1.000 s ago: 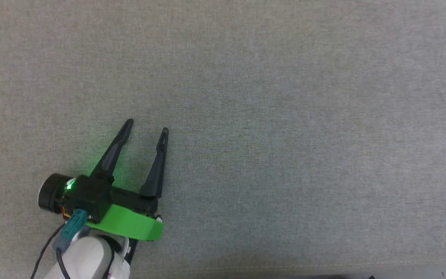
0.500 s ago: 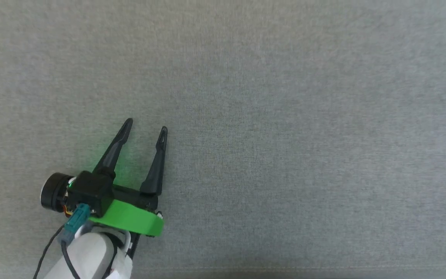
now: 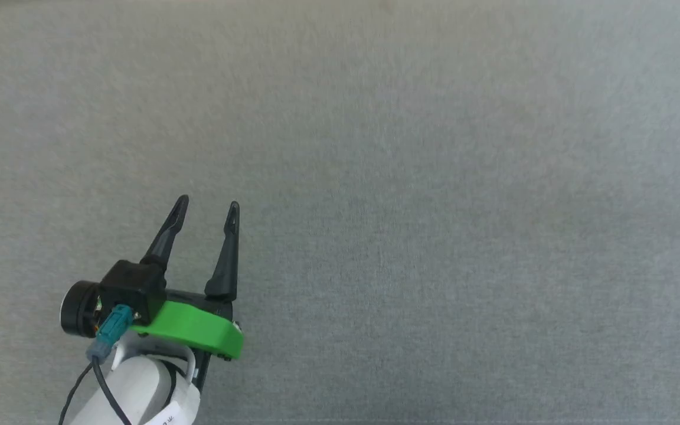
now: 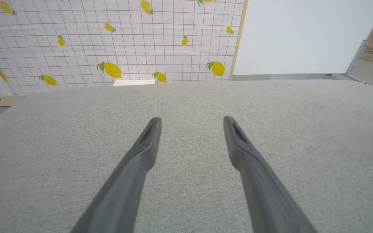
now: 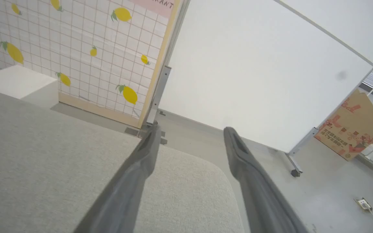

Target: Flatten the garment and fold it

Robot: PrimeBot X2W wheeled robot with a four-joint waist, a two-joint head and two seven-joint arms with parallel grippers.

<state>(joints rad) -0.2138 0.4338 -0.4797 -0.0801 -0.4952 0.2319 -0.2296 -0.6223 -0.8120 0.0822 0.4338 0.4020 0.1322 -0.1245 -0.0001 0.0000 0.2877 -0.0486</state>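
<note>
Honestly, where the garment lies we cannot tell, so we read the moment from the tools that would handle it. The left tool (image 3: 208, 202) hangs low over the grey cloth-covered bench (image 3: 434, 177), its two dark fingers parted with nothing between them. In the left wrist view the left tool (image 4: 192, 119) points nearly flat along the bench (image 4: 186, 97). We judge this pose suits sliding a finger under a cloth edge or pressing fabric smooth. The right tool (image 5: 192, 127) also stands with its fingers apart and carries nothing. Ahead of it is the rounded corner of the bench (image 5: 44, 145), and its fingertips stop short of that corner, still over the bench. The tilt up and outward suggests to us an arm held clear of the working surface rather than one set to grasp.

Ahead of the left tool, beyond the far edge of the bench, stands a lemon-print screen (image 4: 108, 42). Ahead of the right tool rises a white board (image 5: 254, 74) on castors. A cardboard box (image 5: 351, 129) leans to the tool's right, and a white block (image 5: 15, 81) sits to its left.

With both tools unladen, we judge that the flattening and folding need the garment found and an edge brought between parted fingers.
</note>
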